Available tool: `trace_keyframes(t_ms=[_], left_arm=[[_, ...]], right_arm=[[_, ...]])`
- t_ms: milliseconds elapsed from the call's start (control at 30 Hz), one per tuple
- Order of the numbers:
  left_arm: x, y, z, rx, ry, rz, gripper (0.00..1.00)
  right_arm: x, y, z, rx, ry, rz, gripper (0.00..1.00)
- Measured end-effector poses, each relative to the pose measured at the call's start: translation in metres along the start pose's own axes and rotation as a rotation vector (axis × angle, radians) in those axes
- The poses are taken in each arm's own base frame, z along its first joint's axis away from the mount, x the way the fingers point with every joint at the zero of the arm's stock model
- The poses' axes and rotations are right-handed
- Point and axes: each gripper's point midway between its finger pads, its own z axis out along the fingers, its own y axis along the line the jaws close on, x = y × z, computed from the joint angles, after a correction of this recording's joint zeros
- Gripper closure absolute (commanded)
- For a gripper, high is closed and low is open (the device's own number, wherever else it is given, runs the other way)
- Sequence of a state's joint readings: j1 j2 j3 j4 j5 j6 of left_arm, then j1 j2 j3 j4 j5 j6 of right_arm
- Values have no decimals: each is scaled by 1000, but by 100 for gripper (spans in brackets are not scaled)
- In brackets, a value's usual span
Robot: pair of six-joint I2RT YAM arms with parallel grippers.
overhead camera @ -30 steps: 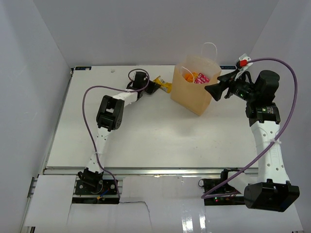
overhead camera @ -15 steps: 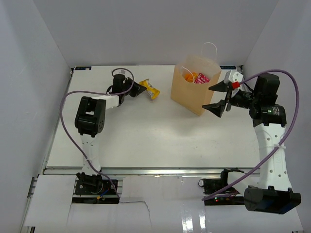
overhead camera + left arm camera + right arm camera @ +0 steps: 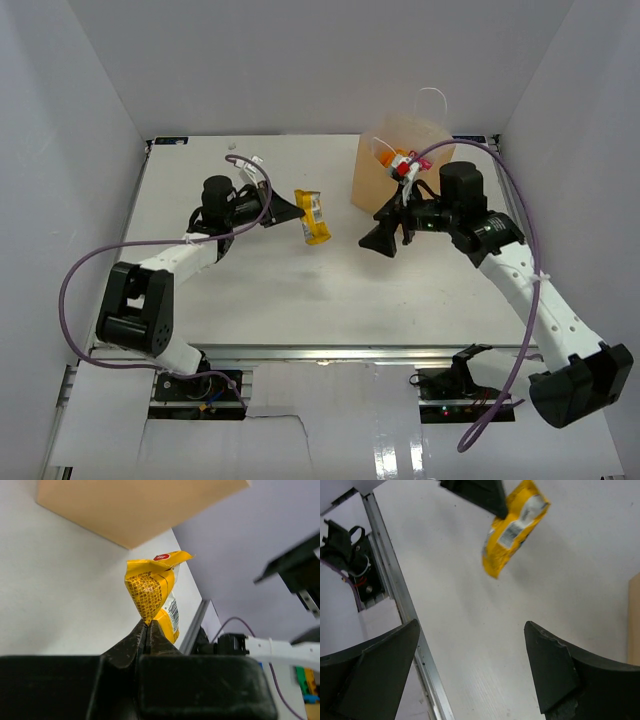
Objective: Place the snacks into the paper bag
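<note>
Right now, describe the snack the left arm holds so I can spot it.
Find the tall tan paper bag at the far side of the table. Left of it, the left arm's black fingers pinch a yellow foil packet, the only snack outside the bag.

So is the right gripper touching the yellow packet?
Apart. The right wrist view shows the open right gripper with bare table between it and the yellow packet, which the left gripper pinches.
</note>
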State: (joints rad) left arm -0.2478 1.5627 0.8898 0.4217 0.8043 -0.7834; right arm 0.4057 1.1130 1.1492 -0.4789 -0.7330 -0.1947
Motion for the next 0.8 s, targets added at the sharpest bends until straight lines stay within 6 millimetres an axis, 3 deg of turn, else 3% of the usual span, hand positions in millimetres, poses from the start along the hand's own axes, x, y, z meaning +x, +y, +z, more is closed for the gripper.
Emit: trace_keyframes(t_ms=[200, 367, 500, 800], left_arm=[[47, -46, -19, 99, 77, 53, 100], [69, -80, -25, 167, 106, 92, 100], [78, -90, -25, 187, 115, 96, 100], [85, -95, -22, 187, 125, 85, 99]], right_arm=[[9, -18, 44, 61, 13, 294, 10], [28, -17, 69, 56, 56, 423, 8], [30, -9, 79, 28, 53, 449, 5], [57, 16, 89, -60, 72, 509, 64]])
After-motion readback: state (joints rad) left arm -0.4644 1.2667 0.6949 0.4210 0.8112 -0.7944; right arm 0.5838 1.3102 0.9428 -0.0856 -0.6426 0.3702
